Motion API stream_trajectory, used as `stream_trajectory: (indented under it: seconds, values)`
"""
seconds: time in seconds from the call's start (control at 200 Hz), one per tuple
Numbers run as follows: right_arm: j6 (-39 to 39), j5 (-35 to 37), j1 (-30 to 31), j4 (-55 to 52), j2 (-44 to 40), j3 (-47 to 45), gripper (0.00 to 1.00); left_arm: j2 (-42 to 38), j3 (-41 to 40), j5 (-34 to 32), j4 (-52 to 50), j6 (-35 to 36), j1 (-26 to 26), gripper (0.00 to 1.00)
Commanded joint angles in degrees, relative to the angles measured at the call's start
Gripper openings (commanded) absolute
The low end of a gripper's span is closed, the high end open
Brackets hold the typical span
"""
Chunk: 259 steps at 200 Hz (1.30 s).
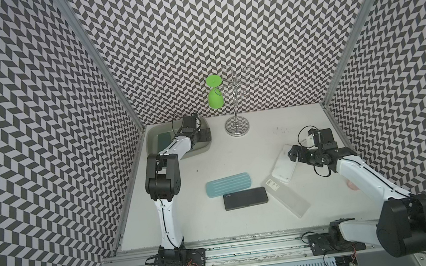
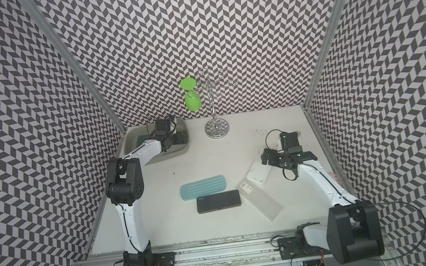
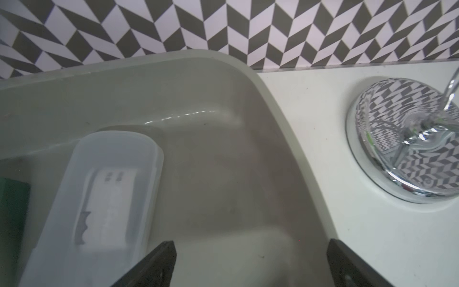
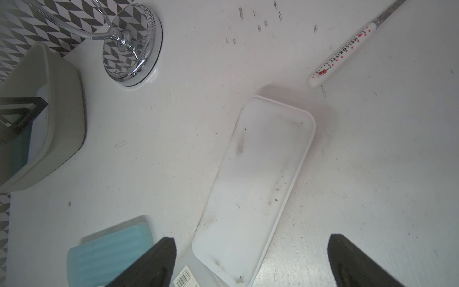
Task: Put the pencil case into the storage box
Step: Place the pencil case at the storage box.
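The grey-green storage box [image 1: 152, 142] [image 2: 131, 138] stands at the back left corner. It holds a frosted white pencil case [image 3: 99, 198] and a dark green one [image 1: 164, 139]. My left gripper [image 1: 206, 134] [image 3: 250, 248] hovers open over the box's right end, nothing between its fingers. On the table lie a light blue ribbed pencil case [image 1: 228, 184], a black one [image 1: 245, 198], a frosted one with a barcode [image 1: 287, 199] and a white one [image 1: 284, 167] [image 4: 255, 179]. My right gripper [image 1: 296, 154] [image 4: 250, 244] stands open above the white case.
A chrome stand [image 1: 237, 126] with a green glass [image 1: 215, 97] hanging from it rises at the back, just right of the box. A Hello Kitty spoon [image 4: 347, 47] lies beyond the white case. The white case overlaps the barcode case's end. Patterned walls close three sides.
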Motion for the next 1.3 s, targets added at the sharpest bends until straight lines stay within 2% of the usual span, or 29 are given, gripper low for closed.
stream_trajectory:
  seconds: [0.0,0.22,0.401,0.581,0.741,0.971,1.292]
  values:
    - [-0.27,0.96,-0.28,0.11,-1.86,-0.37,1.0,1.48,-1.32,-1.49,-0.08,-0.52,2.09,1.0]
    - [-0.01,0.87,-0.26,-0.16,-2.37,-0.72,0.99,-0.95,-2.59,-1.42,0.24,-0.21,2.59,1.0]
    - [-0.41,1.36,-0.3,-0.87,-3.49,-0.93,0.99,-8.6,-7.66,-2.48,5.31,0.43,1.03,1.0]
    - [-0.38,1.12,-0.34,-0.56,-4.11,-2.01,1.0,-14.61,-9.09,-3.32,4.21,-0.87,-0.28,1.0]
    - [0.62,0.57,-0.31,1.1,-5.05,-4.0,1.0,-19.24,-13.46,-4.45,4.9,-1.74,-1.48,1.0]
    - [1.04,0.03,-0.25,1.81,-5.05,-4.85,1.0,-21.87,-18.57,-3.24,5.36,-2.54,-2.66,1.0]
    - [1.88,-0.71,-0.25,2.97,-5.56,-6.34,1.0,-24.0,-20.73,-1.55,3.97,-4.07,-5.54,1.0]
